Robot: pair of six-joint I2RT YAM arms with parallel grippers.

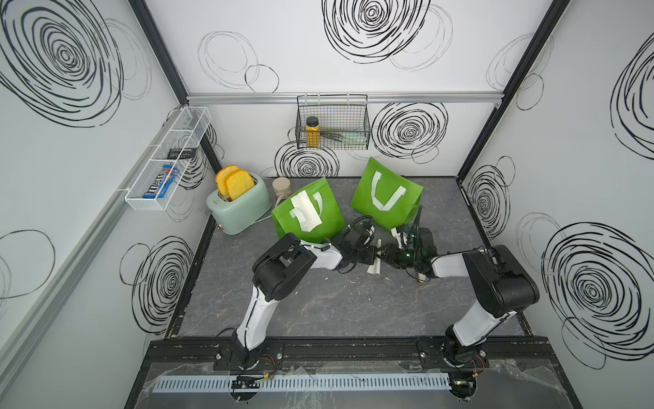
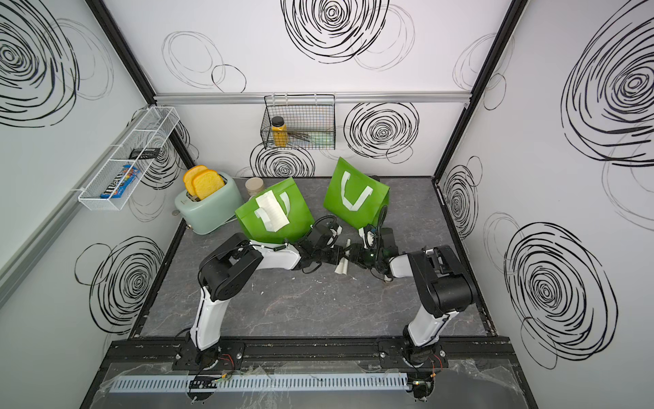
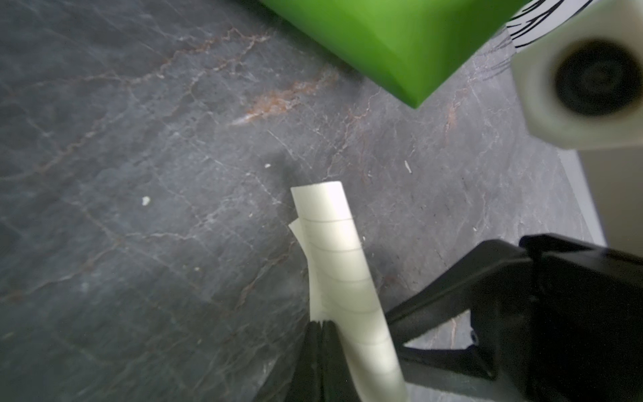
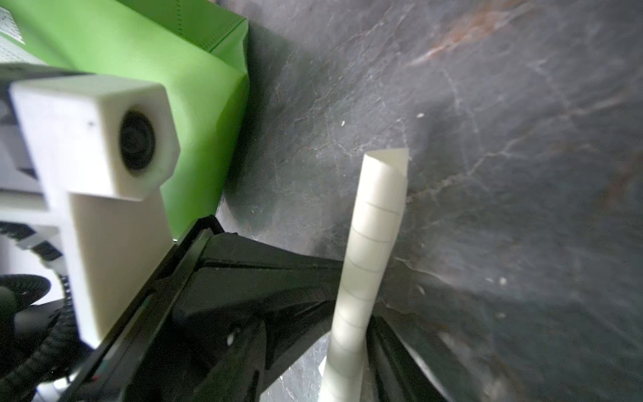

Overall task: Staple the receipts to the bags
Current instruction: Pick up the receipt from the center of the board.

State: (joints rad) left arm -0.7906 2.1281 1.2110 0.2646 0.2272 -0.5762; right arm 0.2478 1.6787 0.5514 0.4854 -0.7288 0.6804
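Two green bags lie at the back of the dark table. On the left bag (image 1: 311, 226) (image 2: 279, 228) lies a flat white receipt (image 1: 306, 210) (image 2: 271, 209). The right bag (image 1: 387, 212) (image 2: 357, 212) shows only its white handle. A second receipt, curled into a roll (image 1: 374, 267) (image 2: 342, 267) (image 3: 334, 250) (image 4: 375, 226), stands between the two grippers at mid-table. My left gripper (image 1: 374, 255) (image 3: 325, 323) is shut, pinching this roll's edge. My right gripper (image 1: 385, 256) (image 4: 334, 365) faces it, open, with the roll between its fingers and against one of them (image 4: 386, 348).
A mint toaster (image 1: 240, 212) with two toast slices and a beige jar (image 1: 282, 187) stand at the back left. A black wire basket (image 1: 332, 122) with a yellow bottle hangs on the back wall. A white wire shelf (image 1: 166, 159) is on the left wall.
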